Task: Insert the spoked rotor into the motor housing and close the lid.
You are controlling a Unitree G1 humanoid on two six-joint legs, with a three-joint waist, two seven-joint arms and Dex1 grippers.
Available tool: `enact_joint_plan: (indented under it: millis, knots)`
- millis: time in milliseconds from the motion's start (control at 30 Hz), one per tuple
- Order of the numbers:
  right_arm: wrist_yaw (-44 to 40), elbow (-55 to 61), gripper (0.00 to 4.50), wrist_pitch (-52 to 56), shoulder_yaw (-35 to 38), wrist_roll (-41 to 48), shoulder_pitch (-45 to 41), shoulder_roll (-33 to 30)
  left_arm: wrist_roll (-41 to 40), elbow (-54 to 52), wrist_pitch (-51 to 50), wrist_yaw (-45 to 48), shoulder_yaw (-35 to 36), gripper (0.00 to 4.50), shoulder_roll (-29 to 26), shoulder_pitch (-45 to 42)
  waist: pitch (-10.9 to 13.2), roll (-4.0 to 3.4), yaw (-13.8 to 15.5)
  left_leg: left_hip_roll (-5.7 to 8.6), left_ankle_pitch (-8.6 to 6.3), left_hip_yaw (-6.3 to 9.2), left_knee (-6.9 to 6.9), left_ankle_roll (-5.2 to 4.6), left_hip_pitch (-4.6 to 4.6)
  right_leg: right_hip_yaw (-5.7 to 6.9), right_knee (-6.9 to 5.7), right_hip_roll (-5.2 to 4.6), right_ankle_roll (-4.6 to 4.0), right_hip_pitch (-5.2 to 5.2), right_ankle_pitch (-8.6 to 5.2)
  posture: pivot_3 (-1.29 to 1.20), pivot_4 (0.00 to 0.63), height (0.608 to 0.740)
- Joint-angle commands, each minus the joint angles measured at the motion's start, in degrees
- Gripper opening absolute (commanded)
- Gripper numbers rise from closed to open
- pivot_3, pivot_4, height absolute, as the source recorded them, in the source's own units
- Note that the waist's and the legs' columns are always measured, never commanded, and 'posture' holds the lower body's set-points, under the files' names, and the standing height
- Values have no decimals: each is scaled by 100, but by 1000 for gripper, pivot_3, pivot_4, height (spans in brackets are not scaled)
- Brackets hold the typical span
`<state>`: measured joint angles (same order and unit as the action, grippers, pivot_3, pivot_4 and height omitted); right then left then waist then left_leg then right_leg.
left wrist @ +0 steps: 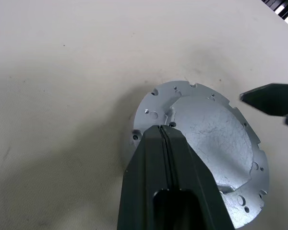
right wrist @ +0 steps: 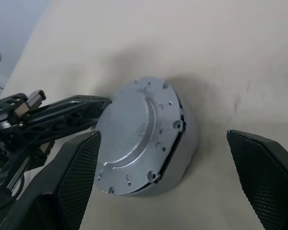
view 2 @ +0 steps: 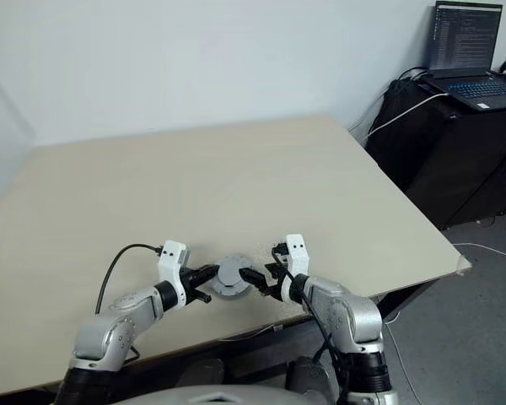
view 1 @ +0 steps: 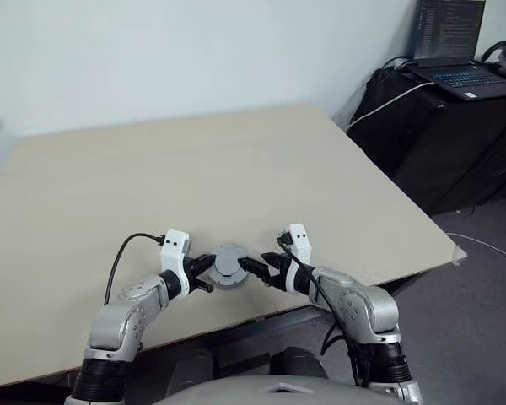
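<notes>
The lid (right wrist: 134, 129) lies plain grey face and raised hub up on the motor housing (right wrist: 185, 153), whose grey side wall shows under a dark seam. The stack rests near the table's front edge (view 1: 229, 263). My left gripper (left wrist: 163, 130) is shut, with its joined tips touching the lid's rim on the left side. On the right, my right gripper (view 1: 258, 271) stands open, its wide-spread fingers (right wrist: 77, 172) pointing at the stack without touching it. The spoked rotor is hidden.
The beige table (view 1: 236, 160) stretches away behind the stack; its front edge runs just below the grippers. To the back right, off the table, a black cabinet (view 1: 455, 135) carries an open laptop (view 1: 455, 51) and cables.
</notes>
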<state>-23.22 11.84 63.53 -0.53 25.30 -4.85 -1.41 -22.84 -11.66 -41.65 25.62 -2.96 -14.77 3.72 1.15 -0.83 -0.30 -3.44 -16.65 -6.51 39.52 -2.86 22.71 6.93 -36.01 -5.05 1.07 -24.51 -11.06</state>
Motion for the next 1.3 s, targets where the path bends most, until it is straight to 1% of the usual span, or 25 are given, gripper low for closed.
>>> enact_joint_plan:
  millis: [33,300,533,800,1000,1133,1300]
  knots:
    - [199,-358,4475,147,309,197,-302,159,-53,-51,50,100,-143,0,75,-34,1,-2,-3,0,0,-1,-1,0,0,0,0,0,0,-1,0,0,0,740]
    - [254,-963,4475,646,741,669,-593,455,-65,-86,78,77,-129,0,106,37,4,-6,-22,0,0,-1,-5,0,1,0,2,2,0,-2,0,0,0,740]
    - [129,-1191,4475,1094,1030,1197,-693,683,-71,-113,86,60,-93,0,115,76,4,-7,-25,0,0,-1,-6,-1,2,0,3,2,0,-1,0,0,0,740]
    - [424,-1954,4475,1050,1257,1275,-865,974,-68,-121,95,51,-90,0,137,69,2,-5,-46,-2,0,0,-8,-1,-4,0,3,6,0,1,0,0,0,740]
    - [364,-2287,4475,1088,1050,1328,-856,972,-57,-110,107,56,-82,0,151,78,-9,-2,-95,-6,0,0,-8,0,-13,0,0,7,0,4,0,0,0,740]
    - [-99,-2127,4475,1385,775,1623,-797,862,-54,-123,97,53,-67,0,154,95,-11,0,-119,-7,0,1,-11,0,-12,0,0,7,-1,2,-1,0,0,740]
    - [-421,-2032,4475,1572,606,1699,-772,796,-43,-131,90,53,-52,0,148,113,-12,2,-133,-6,4,-2,-37,-4,-9,-1,3,11,-12,-6,-7,0,0,740]
